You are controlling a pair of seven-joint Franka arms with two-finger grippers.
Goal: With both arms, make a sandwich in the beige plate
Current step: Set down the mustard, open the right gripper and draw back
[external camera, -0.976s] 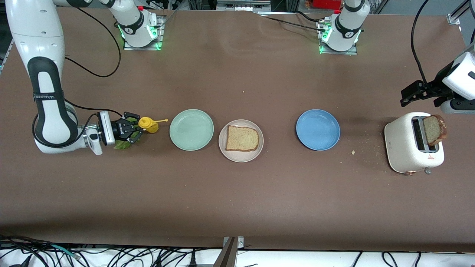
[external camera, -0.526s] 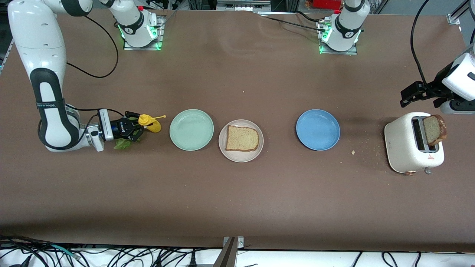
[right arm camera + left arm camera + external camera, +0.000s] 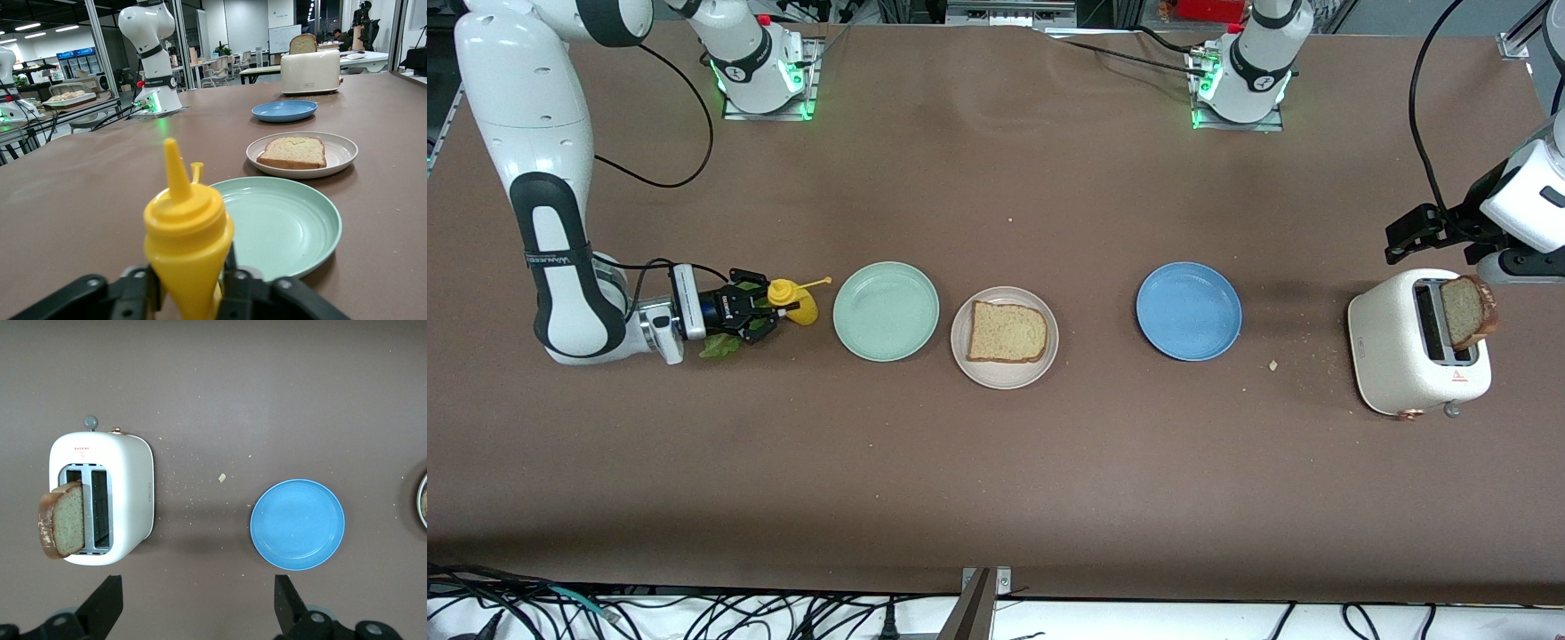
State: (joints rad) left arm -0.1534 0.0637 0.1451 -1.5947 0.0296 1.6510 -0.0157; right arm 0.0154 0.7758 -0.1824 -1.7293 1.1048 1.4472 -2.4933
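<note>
The right end effector [image 3: 769,311] sits low at the right arm's end of the tabletop [image 3: 996,462], its fingers either side of a yellow squeeze bottle [image 3: 790,300]. In the right wrist view the bottle [image 3: 188,240] stands upright between the two black fingers [image 3: 137,293], but its base is cut off by the frame edge and the contact points are hidden, so whether the fingers press on it or stand slightly off cannot be told. A green lettuce leaf [image 3: 720,346] lies on the tabletop under the wrist, largely covered by the end effector.

The beige plate [image 3: 1005,373] sits near the middle of the tabletop with one bread slice [image 3: 1008,332] lying flat on it. The mint-green plate [image 3: 886,311] lies between the bottle and the beige plate, just beside both. A blue plate [image 3: 1189,311] lies toward the left arm's end, well apart from the beige plate.

The left end effector [image 3: 1405,236] hangs over the tabletop beside the white toaster [image 3: 1392,351], fingers spread wide and holding nothing; the left wrist view shows only its two fingertips [image 3: 107,603] at the frame edge. A second bread slice [image 3: 1467,311] stands up out of a toaster slot, its lower part hidden inside. Crumbs [image 3: 1273,365] lie scattered between the toaster and the blue plate.
</note>
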